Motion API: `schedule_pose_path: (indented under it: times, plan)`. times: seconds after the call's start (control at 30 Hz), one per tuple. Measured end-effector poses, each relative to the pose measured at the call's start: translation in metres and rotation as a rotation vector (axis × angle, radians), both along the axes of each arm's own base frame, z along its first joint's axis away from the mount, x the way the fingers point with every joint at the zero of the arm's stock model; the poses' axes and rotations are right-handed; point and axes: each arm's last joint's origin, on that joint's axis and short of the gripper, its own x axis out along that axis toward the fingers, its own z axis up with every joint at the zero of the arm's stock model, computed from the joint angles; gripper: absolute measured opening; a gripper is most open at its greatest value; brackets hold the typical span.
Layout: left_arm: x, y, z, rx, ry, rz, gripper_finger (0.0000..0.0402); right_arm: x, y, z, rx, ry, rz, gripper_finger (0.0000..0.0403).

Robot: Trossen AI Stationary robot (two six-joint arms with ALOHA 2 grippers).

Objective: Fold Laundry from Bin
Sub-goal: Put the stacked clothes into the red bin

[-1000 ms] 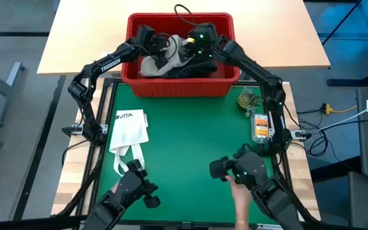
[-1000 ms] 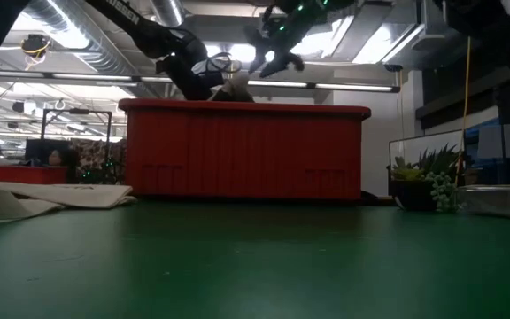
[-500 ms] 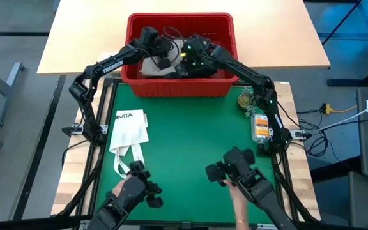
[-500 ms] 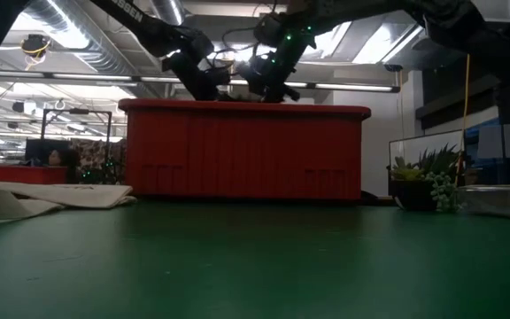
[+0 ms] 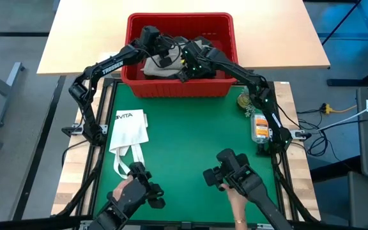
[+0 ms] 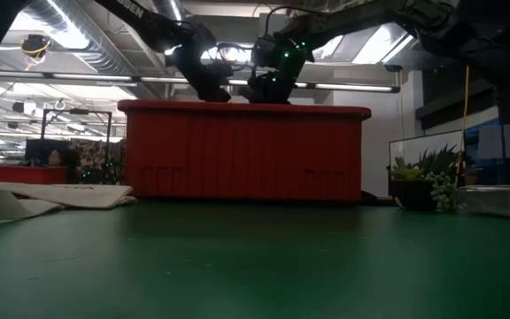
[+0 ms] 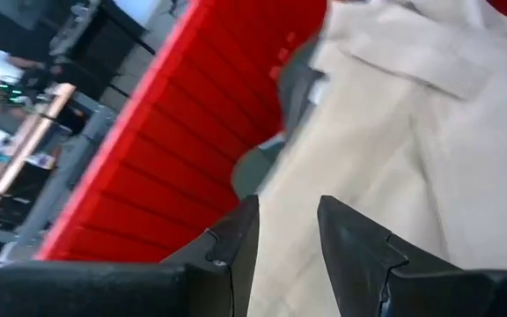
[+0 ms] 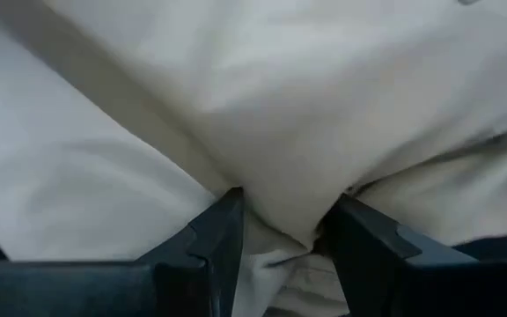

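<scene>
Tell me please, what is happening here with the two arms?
Both arms reach into the red bin at the table's far end. The right gripper has pinched a fold of the khaki-beige garment. The left gripper is over the same garment with its fingers apart. Nothing is lifted out yet.

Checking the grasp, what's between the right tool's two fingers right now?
A bunched fold of the khaki-beige garment sits between the right tool's fingers, inside the red bin; the right wrist view shows it.
</scene>
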Motion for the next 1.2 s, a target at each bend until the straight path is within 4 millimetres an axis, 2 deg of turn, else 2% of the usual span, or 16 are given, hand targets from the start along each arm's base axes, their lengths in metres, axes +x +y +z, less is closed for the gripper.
schedule_pose_path:
  times: [0.27,0.37,0.57,0.7,0.83,0.9,1.03,1.2]
  plan:
    - [0.0,0.001,0.032,0.053,-0.033,0.021,0.0115,0.002,-0.004,0.008,-0.035,-0.06,0.022,0.0159]
    - [-0.001,-0.001,0.041,0.036,-0.022,0.02,0.0115,-0.003,-0.003,0.023,-0.073,-0.113,0.034,0.0159]
    - [0.0,-0.009,0.041,-0.108,-0.082,-0.07,0.0115,-0.026,0.006,0.078,-0.229,-0.175,0.01,0.0159]
    - [0.006,-0.015,0.037,-0.217,-0.162,-0.163,0.0115,-0.031,0.003,0.087,-0.31,-0.163,-0.044,0.0159]
    - [0.014,-0.023,0.029,-0.279,-0.179,-0.193,0.0115,-0.027,-0.008,0.079,-0.354,-0.176,-0.06,0.0159]
    - [0.02,-0.027,0.02,-0.297,-0.164,-0.207,0.0115,-0.023,-0.014,0.067,-0.335,-0.168,-0.056,0.0159]
    - [0.033,-0.034,-0.012,-0.366,-0.091,-0.216,0.0115,-0.018,-0.022,0.047,-0.295,-0.141,-0.052,0.0159]
    - [0.038,-0.039,-0.025,-0.388,-0.062,-0.21,0.0115,-0.018,-0.033,0.009,-0.214,-0.018,-0.109,0.0159]
